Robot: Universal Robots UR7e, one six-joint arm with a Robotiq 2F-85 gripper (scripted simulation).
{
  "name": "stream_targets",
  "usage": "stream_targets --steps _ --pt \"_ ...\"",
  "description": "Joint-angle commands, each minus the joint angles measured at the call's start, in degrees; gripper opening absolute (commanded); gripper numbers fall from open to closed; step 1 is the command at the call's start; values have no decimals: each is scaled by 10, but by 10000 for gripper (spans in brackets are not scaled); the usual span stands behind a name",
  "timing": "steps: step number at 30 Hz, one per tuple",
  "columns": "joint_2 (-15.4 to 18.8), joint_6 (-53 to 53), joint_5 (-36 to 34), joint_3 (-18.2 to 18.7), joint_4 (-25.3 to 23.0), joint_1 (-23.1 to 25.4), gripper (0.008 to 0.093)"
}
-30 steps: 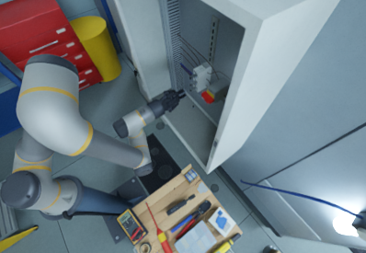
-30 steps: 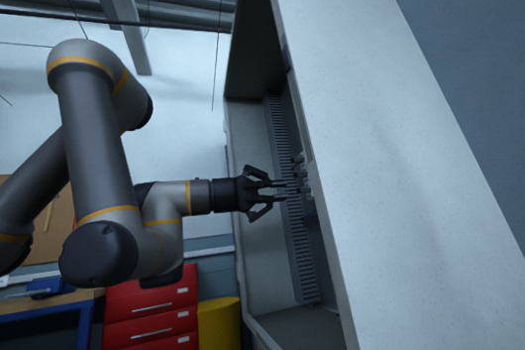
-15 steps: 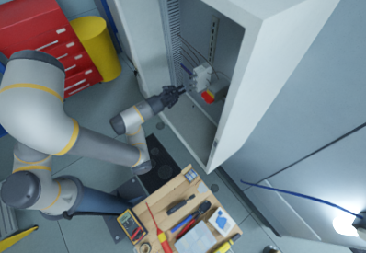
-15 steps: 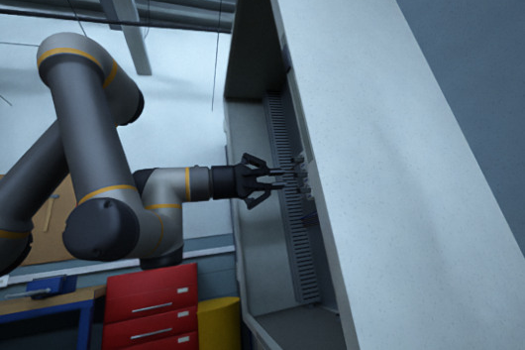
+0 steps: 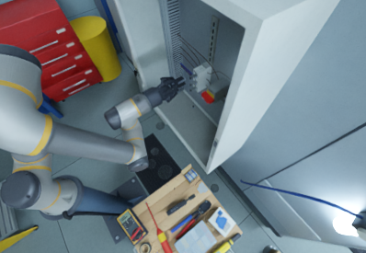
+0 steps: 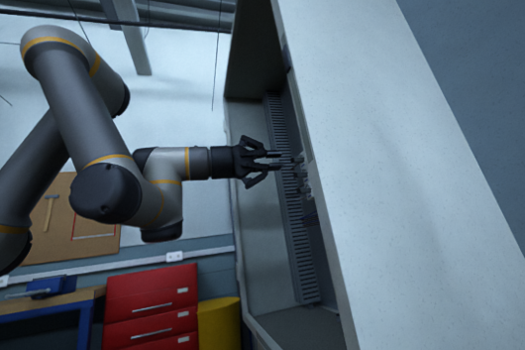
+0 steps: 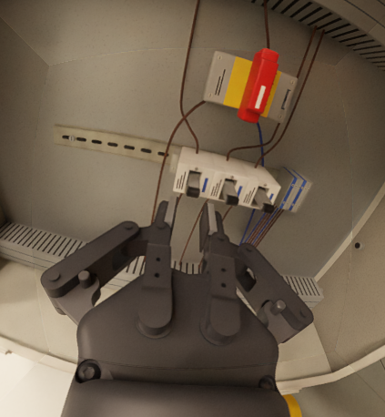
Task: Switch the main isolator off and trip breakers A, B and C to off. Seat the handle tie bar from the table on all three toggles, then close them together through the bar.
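Note:
The main isolator (image 7: 251, 85) is a grey and yellow box with a red handle, mounted on the cabinet's back wall (image 5: 209, 94). Beside it on the rail sits the white block of three breakers (image 7: 225, 183) (image 5: 201, 74), each with a dark toggle: one (image 7: 193, 183), a second (image 7: 230, 191) and a third (image 7: 261, 199). My gripper (image 7: 188, 217) (image 5: 183, 81) (image 6: 280, 159) reaches into the cabinet just short of the first toggle, partly closed and empty. I cannot pick out the tie bar among the tools on the table.
The open white cabinet (image 5: 239, 61) encloses the gripper, with slotted wire ducts (image 6: 292, 188) on its wall. A wooden table (image 5: 184, 215) below carries a multimeter (image 5: 131, 225), screwdrivers and other tools. A red drawer cabinet (image 5: 50, 48) and yellow bin (image 5: 96, 45) stand behind the arm.

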Motion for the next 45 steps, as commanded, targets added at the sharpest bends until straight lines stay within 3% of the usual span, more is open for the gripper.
stream_targets --steps 1,21,45 --pt "-4 0 0 0 4 0 300" --pt "-75 0 0 -11 86 0 300" --pt "-98 0 7 -3 100 -7 300"
